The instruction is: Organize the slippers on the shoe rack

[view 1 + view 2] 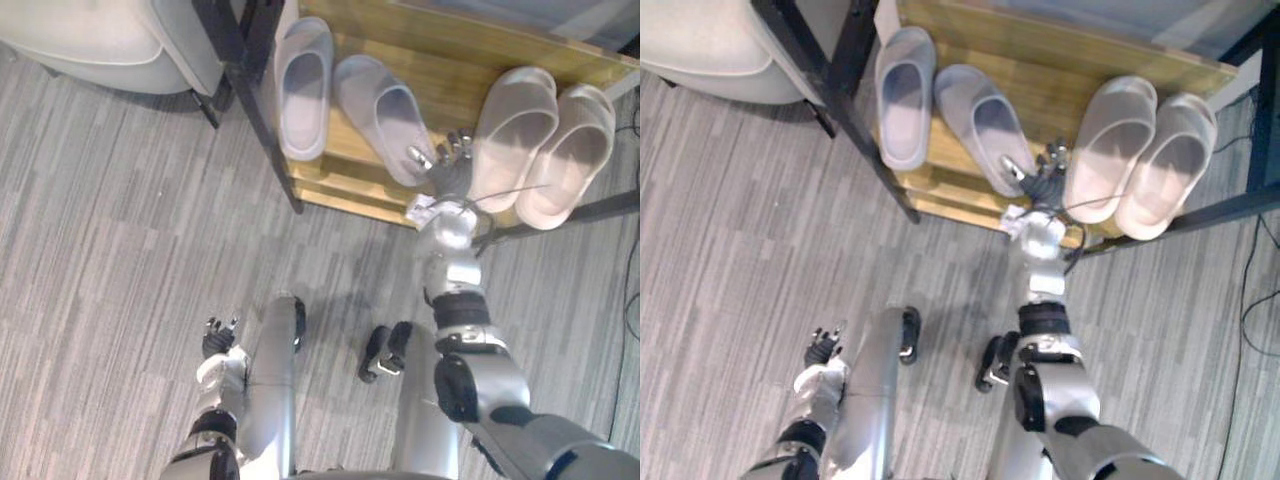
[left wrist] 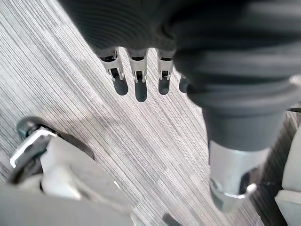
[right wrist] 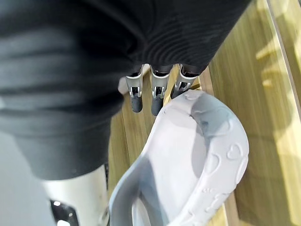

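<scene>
Grey striped carpet (image 1: 120, 280) covered the floor, with a pale armchair (image 1: 90, 40) far off to the left of both hands. The wooden shoe rack (image 1: 440, 60) stood ahead, with a dark frame post (image 1: 250, 100) at its left end.

The right hand (image 1: 452, 172) reached onto the shelf's front edge. Its fingers (image 3: 157, 96) were straight and spread, curled round nothing. Just to the hand's left lay the tilted grey slipper (image 1: 385, 115), its heel end beside the thumb (image 3: 77, 193). In the right wrist view the slipper's rim sat close under the fingertips, though actual contact could not be made out. Further to the hand's left a second grey slipper (image 1: 303, 85) lay straight on the shelf. Just to the hand's right a pair of beige slippers (image 1: 515, 125) sat side by side, heels hanging past the front edge.

The left hand (image 1: 217, 338) hung low over the carpet, well back from the rack, its fingers (image 2: 140, 87) relaxed and holding nothing.
</scene>
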